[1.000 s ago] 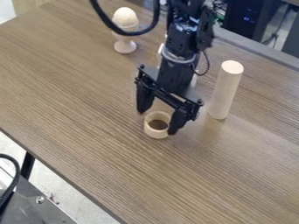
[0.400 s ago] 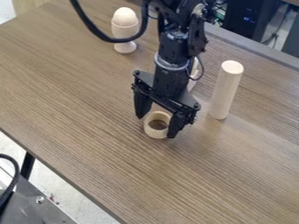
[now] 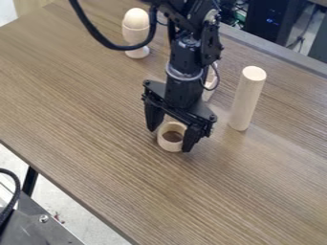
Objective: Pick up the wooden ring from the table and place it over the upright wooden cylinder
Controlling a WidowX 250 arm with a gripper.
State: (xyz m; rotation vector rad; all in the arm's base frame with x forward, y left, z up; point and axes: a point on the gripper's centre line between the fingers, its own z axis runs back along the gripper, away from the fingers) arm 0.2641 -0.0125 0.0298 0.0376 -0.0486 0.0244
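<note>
The pincer (image 3: 169,140) has sunk slightly, spread astride the wooden ring (image 3: 167,146).

A brown wood-grain table (image 3: 96,119) carries a short wooden ring (image 3: 169,146) around its middle. Nearer the far edge, a tall wooden cylinder (image 3: 245,103) stands upright to the right, and a pale egg cup (image 3: 136,36) holding an egg (image 3: 136,18) stands to the left. Between these two is a pale, partly hidden object (image 3: 208,91).
</note>
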